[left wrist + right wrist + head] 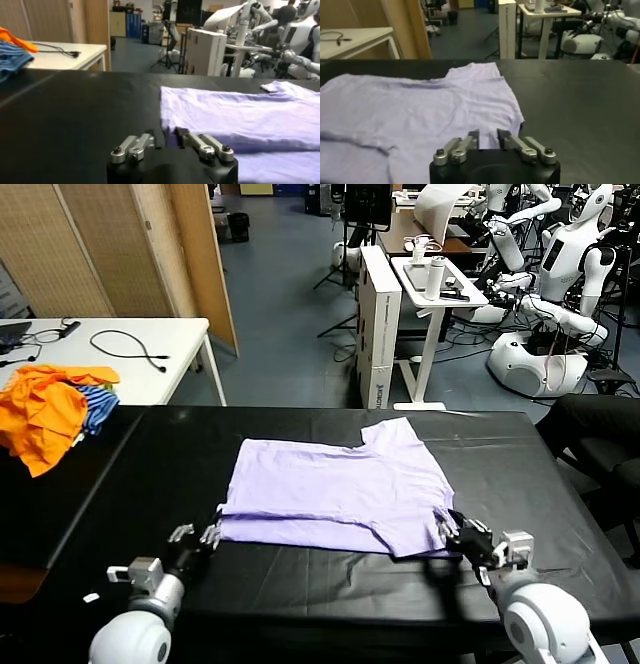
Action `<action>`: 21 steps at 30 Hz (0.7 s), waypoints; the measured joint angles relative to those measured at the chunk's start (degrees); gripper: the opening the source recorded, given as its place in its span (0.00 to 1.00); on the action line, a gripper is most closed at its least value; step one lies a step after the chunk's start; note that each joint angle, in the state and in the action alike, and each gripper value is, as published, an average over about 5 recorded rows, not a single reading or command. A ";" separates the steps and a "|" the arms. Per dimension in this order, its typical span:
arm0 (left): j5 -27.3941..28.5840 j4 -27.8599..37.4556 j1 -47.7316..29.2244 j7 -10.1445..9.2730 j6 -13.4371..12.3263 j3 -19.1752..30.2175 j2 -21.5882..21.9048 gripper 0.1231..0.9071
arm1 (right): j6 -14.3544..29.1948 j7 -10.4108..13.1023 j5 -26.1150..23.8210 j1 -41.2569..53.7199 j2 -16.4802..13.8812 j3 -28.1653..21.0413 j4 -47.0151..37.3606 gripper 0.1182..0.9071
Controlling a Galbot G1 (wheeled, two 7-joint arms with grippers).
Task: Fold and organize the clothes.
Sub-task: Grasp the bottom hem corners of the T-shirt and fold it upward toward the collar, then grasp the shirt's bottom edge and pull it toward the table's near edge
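T-shirt (335, 492) part-folded, print side hidden, left tool (196, 536) and right tool (463, 534) released

White rounded forearms, black wrists w/ left pincer (196, 536) & right pincer (458, 530) silver, screw-jointed fingers.

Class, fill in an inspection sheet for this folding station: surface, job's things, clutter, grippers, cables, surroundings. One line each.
Surface: black table, cloth-covered, slightly wrinkled.
Job's things: lavender T-shirt lies flat mid-table, near edge folded over, one sleeve pointing to the far side.
Clutter: orange and blue-striped heap at the table's far left corner.
Grippers: left gripper open at the shirt's near left corner; right gripper open at its near right corner; neither holds the shirt.
Cables: black cable on the white table behind.
Surroundings: other robots, a white stand, wooden panels.
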 joint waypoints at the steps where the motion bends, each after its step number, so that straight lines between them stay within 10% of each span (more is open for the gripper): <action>1: 0.08 -0.24 0.32 -0.02 0.00 0.00 -0.21 0.94 | 0.29 -0.13 -0.24 -0.75 -0.02 0.25 0.26 0.98; 12: 0.84 -1.05 3.27 0.13 -0.50 0.27 -2.85 1.00 | 1.64 -0.69 -1.52 -3.80 -0.19 1.14 -0.41 0.98; 21: 0.81 -0.58 3.96 0.41 -0.71 0.44 -3.67 0.88 | 2.05 -1.33 -2.23 -3.85 -0.30 1.01 -1.98 0.66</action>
